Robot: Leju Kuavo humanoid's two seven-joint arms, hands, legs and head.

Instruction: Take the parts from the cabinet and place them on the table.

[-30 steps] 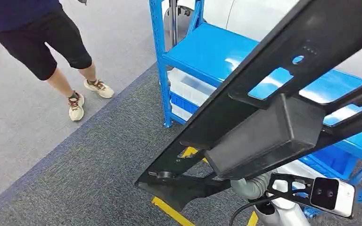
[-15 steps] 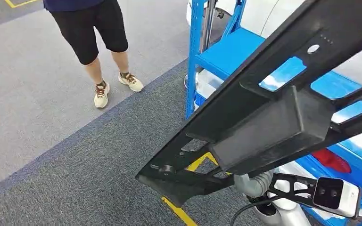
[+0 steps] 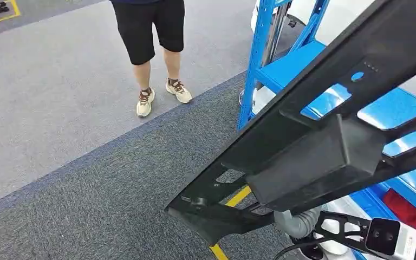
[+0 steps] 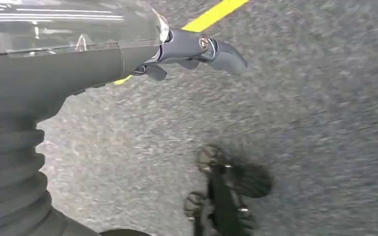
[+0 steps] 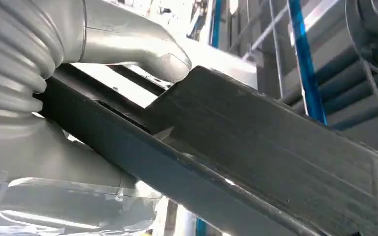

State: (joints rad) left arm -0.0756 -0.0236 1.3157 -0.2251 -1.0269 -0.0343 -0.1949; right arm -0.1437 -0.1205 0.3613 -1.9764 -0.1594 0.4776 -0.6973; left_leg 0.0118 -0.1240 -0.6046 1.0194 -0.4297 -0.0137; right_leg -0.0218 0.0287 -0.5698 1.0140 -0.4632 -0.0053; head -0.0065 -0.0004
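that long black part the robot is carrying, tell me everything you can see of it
The long black plastic-looking frame part is a flat, matte bar with several cut-out windows, a small round hole near its upper end and a solid box-shaped block on its middle. It runs tilted across the head view, low end near the grey carpet with a knob-like fitting, high end rising past the blue metal shelf rack. The right hand holds it, its thick grey thumb pressed on the top face. Nothing else touches it.
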